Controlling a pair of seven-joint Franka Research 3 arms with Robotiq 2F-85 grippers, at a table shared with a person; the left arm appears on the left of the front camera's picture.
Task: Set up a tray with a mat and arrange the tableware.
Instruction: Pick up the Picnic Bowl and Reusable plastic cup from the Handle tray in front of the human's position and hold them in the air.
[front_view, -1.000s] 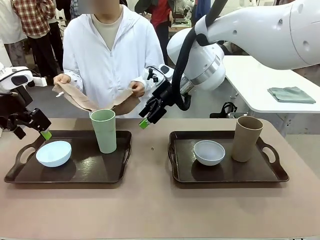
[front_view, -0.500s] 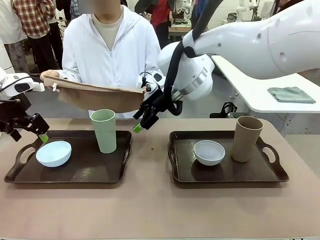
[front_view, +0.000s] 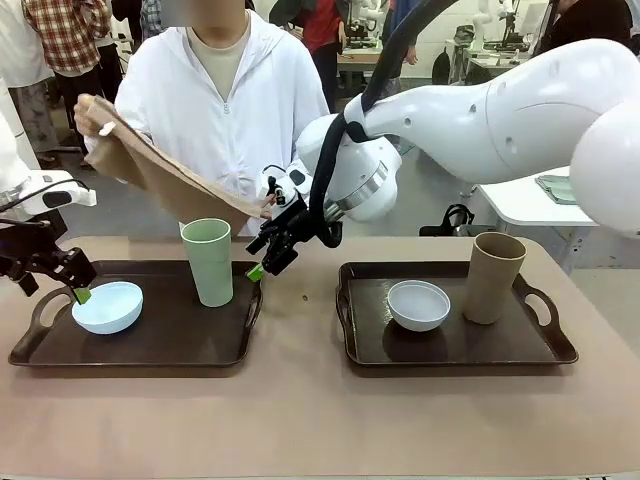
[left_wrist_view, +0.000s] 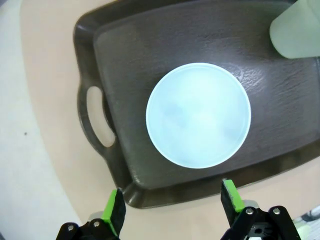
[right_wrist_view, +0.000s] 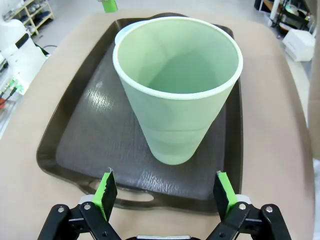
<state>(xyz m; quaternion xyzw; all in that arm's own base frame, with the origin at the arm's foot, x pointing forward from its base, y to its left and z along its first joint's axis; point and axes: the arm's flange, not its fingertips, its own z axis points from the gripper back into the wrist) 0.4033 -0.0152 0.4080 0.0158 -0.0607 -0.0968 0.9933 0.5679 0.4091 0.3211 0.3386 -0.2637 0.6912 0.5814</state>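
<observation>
Right wrist view: the right claw (right_wrist_view: 164, 192) hung spread and empty over the handle end of the left-hand tray (right_wrist_view: 85, 140).
Green cup (right_wrist_view: 177, 100): upright on that tray, straight ahead of the right claw. Its long axis was vertical and its mouth faced up. The two fingers lay short of its base without touching it.
Left wrist view: the left claw (left_wrist_view: 172, 196) was spread, empty and pointing down at the tray's other handle end.
Blue bowl (left_wrist_view: 198, 115): mouth up on the tray, just beyond the left claw's fingertips and apart from the cup.
Nearer arm: the left claw for the bowl and the right claw for the cup, its arm lying across the middle of the bench (front_view: 300, 420).
Right-hand tray (front_view: 450, 352): the white-grey bowl (front_view: 419, 304) and tan cup (front_view: 494, 277) stood side by side, well apart from both claws.
Mat (front_view: 170, 180): off the trays, draped from the person's raised hand (front_view: 92, 115) at the far side, above and behind the green cup.
Likely next: the cup probably wanted a level pinch across its wall, and the bowl a pinch from above.
</observation>
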